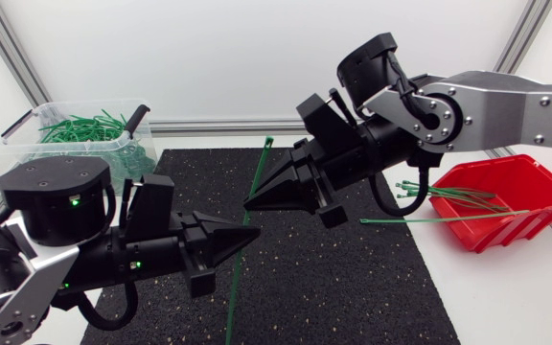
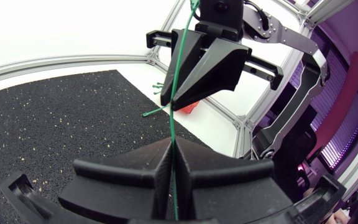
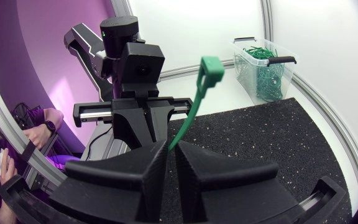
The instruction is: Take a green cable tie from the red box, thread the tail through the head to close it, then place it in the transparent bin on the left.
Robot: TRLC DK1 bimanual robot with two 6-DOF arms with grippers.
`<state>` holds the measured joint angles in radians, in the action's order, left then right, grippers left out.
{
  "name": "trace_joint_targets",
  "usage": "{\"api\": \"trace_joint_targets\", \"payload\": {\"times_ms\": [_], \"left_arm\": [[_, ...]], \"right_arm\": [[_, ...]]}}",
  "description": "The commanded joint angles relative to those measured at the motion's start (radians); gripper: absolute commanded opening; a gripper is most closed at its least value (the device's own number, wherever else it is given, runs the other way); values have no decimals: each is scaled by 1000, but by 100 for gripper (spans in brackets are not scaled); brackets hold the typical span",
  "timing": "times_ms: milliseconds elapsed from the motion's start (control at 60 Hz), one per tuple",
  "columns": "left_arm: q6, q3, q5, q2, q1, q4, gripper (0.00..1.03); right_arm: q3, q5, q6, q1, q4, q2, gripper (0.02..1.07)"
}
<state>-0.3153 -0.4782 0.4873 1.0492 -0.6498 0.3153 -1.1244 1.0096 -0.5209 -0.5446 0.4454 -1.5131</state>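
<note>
Both claws pinch one green cable tie (image 1: 235, 287), held upright above the black mat (image 1: 353, 287): the left claw (image 1: 245, 238) partway down it, the right claw (image 1: 255, 201) just above. The red box (image 1: 511, 230), holding more ties, sits at the right of the worktop (image 1: 506, 307); the transparent bin (image 1: 27, 144) stands far left.

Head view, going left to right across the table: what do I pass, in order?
transparent bin → green cable tie, upright mid-view, with the left gripper and right gripper both shut on it → red box
</note>
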Motion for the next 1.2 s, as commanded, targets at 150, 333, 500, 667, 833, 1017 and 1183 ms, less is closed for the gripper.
{"api": "trace_joint_targets", "payload": {"times_ms": [150, 333, 500, 667, 833, 1017, 1183], "left_arm": [[-11, 20, 17, -23, 39, -10, 33], [36, 12, 83, -66, 176, -55, 74], [32, 0, 224, -106, 320, -67, 81], [4, -26, 339, -94, 397, -53, 87], [-30, -31, 428, -34, 421, 13, 88], [-76, -39, 556, 21, 469, 74, 90], [-87, -56, 613, 78, 464, 90, 91]], "right_arm": [[-5, -39, 10, -12, 18, 28, 8], [-18, -103, -5, -12, 99, 59, 8], [-95, -155, -54, -31, 289, 22, 8], [-170, -192, -76, -61, 418, -56, 8], [-239, -200, -83, -83, 486, -137, 8], [-307, -186, -97, -101, 544, -225, 8], [-390, -124, -131, -101, 651, -311, 8]]}}
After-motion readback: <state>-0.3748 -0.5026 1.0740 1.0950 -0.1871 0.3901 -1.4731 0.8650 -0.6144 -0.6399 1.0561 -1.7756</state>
